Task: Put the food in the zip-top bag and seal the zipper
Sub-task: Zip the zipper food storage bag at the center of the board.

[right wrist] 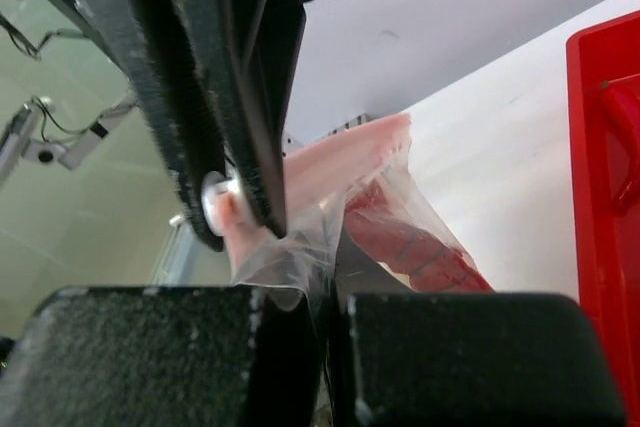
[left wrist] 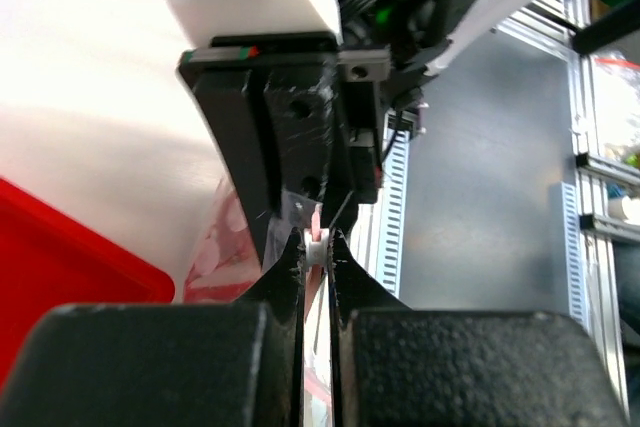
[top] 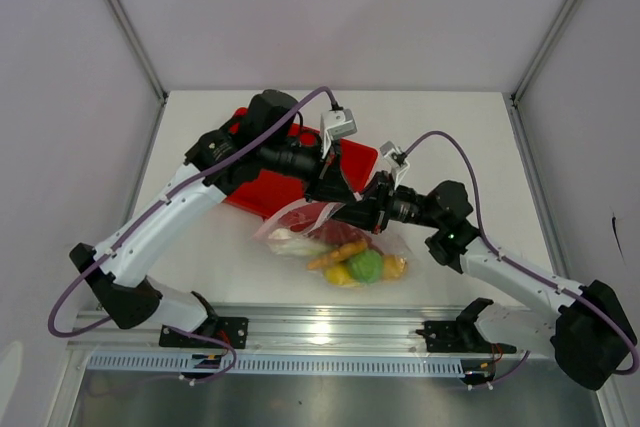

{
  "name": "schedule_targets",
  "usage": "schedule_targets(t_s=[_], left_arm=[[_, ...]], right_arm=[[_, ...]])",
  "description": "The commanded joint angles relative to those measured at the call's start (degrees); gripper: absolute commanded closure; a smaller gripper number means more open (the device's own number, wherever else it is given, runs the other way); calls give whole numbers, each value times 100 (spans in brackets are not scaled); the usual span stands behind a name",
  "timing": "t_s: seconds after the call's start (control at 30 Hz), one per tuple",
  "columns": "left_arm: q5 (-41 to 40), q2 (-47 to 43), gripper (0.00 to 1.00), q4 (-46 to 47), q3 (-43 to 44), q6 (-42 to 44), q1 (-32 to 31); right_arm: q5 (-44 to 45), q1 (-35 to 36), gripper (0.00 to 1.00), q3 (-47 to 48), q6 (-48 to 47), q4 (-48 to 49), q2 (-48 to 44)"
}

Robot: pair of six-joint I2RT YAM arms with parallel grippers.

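The clear zip-top bag (top: 345, 247) lies on the white table in front of the red tray (top: 265, 192). Inside it sit the food pieces: a green round fruit (top: 366, 265), yellow fruits (top: 340, 274), an orange piece (top: 338, 253) and a large red piece of meat. My left gripper (left wrist: 316, 247) is shut on the white slider of the pinkish zipper (right wrist: 340, 152) at the bag's mouth. My right gripper (right wrist: 328, 297) faces it closely and is shut on the clear plastic just below the strip. In the top view both grippers, left (top: 338, 199) and right (top: 362, 215), meet above the bag's far edge.
The red tray (right wrist: 600, 197) stands just behind the bag, under the left arm. A metal rail (top: 330, 327) with both arm bases runs along the near edge. White walls close in the table on three sides.
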Motion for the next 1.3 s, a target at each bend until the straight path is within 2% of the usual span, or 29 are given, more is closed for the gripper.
schedule_targets(t_s=[0.0, 0.1, 0.43, 0.63, 0.8, 0.97, 1.1, 1.23, 1.27], left_arm=[[-693, -382, 97, 142, -167, -256, 22], [-721, -540, 93, 353, -352, -352, 22], [-606, -496, 93, 424, -414, -441, 22], [-597, -496, 100, 354, -387, -485, 22], [-615, -584, 100, 301, -405, -441, 30], [-387, -593, 99, 301, -195, -467, 30], [-255, -461, 99, 160, 78, -449, 39], [-123, -356, 100, 126, 315, -485, 57], [-105, -303, 99, 108, 446, -502, 65]], right_arm=[[619, 28, 100, 81, 494, 802, -357], [821, 28, 100, 11, 871, 1021, -348], [1752, 11, 100, -235, 1180, 908, -629], [2271, 11, 100, -420, 1322, 899, -814], [2114, -33, 100, -350, 1270, 925, -832], [815, -33, 100, 493, 672, -155, -401], [777, -7, 93, 827, -101, -1409, -646], [769, -7, 86, 1127, -751, -2264, -849], [682, -7, 80, 1188, -840, -2396, -858]])
